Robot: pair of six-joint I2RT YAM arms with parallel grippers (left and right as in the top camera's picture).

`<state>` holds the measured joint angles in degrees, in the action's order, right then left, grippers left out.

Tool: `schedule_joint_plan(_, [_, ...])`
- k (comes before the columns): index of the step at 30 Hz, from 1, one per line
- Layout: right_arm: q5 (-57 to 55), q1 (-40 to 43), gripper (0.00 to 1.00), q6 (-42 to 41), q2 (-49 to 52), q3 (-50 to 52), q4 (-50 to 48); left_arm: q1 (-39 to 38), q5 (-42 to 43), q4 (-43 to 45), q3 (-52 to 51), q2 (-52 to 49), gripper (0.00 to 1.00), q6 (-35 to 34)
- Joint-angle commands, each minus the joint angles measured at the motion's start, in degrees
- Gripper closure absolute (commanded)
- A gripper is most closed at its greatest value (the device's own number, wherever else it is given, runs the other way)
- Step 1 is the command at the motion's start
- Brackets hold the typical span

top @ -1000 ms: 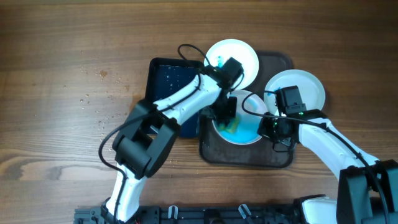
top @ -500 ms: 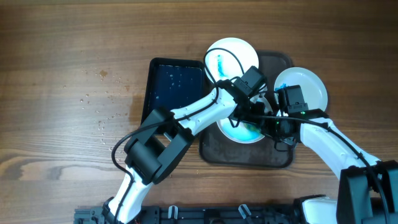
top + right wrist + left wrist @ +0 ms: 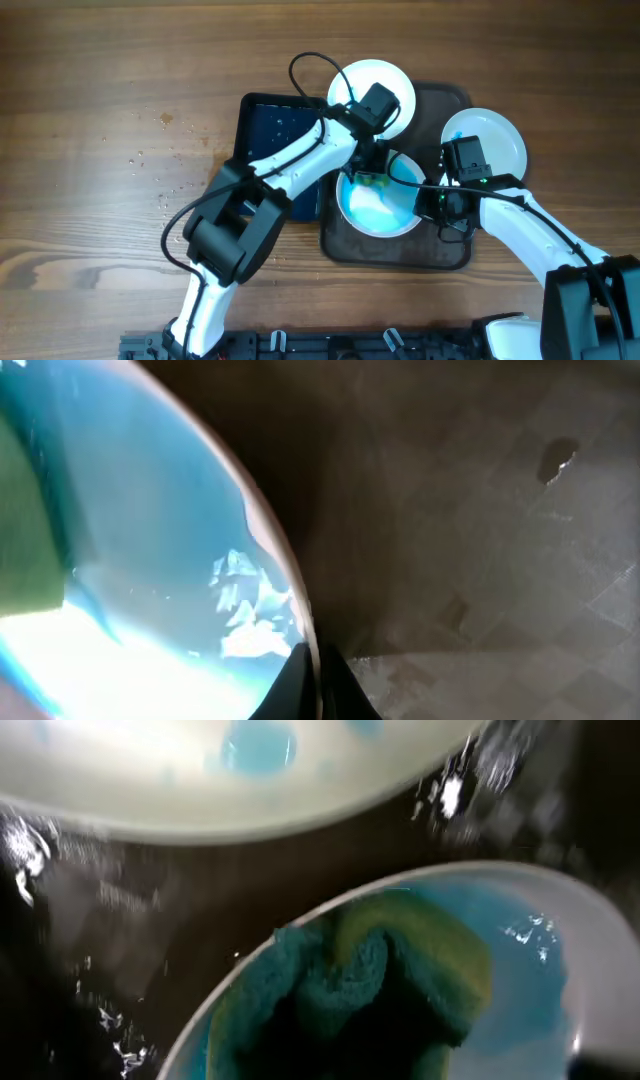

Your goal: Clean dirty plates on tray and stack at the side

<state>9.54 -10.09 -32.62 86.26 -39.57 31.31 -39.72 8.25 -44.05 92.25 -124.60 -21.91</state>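
- Three plates are seen. The centre plate [image 3: 378, 212] lies on the tray [image 3: 400, 255] under a wet blue film. The top plate [image 3: 385, 78] overlaps the tray's far left corner and the black tray's corner, with blue spots left on it. The right plate [image 3: 495, 140] hangs over the tray's right edge and looks mostly white; whether it is clean cannot be told.
- Change over the last second: the sponge [image 3: 350, 990] was carried across the centre plate toward its right side and is now brought back to the far left rim. One scrub stroke is read from that. The paint is spread thinner, not removed.
- For the task, the centre plate is judged mid-clean. No stack is formed at the side yet, and at least the top plate is left to do.
- Jaws of the left gripper [image 3: 368, 176] are pressed together on the sponge, which is bunched inside the centre plate.
- Jaws of the right gripper [image 3: 433, 203] are pinched on the centre plate's right rim, as a second ago. The plate is judged to be braced against the scrubbing.
- Containers: the tray holds the centre plate and a wet sheen. The black tray [image 3: 270, 130], touching its left side, holds only water; the sponge is out of it.
- Water drops [image 3: 150, 175] are scattered on the table [image 3: 80, 100] left of the black tray.
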Motion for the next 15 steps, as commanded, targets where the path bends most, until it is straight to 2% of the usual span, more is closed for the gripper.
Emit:
schedule_joint_plan(1, [-3.61,0.35,0.95,0.87,1.18,1.66,1.92,2.91,13.05,-8.63,-1.99,-1.84,0.96,12.07])
schedule_joint_plan(3, [-3.52,0.35,0.96,0.42,1.18,1.66,1.73,2.12,21.00,-10.91,-2.03,-1.86,0.96,14.51])
schedule_joint_plan(6, [-3.52,0.35,0.96,-0.57,1.18,1.66,1.40,-0.15,26.58,-9.77,-2.86,-1.86,0.96,15.08])
schedule_joint_plan(7, [-3.52,0.35,0.96,-0.57,1.18,1.66,1.31,-0.94,27.54,-8.74,-3.39,-1.86,0.96,15.02])
schedule_joint_plan(11, [-3.52,0.35,0.96,-0.55,1.18,1.66,1.36,-5.44,28.15,-2.40,-6.82,-1.86,0.96,7.26])
schedule_joint_plan(15, [-3.50,0.35,0.96,-0.55,1.18,1.66,1.36,-5.86,27.04,-3.48,-6.84,-1.86,0.96,3.19])
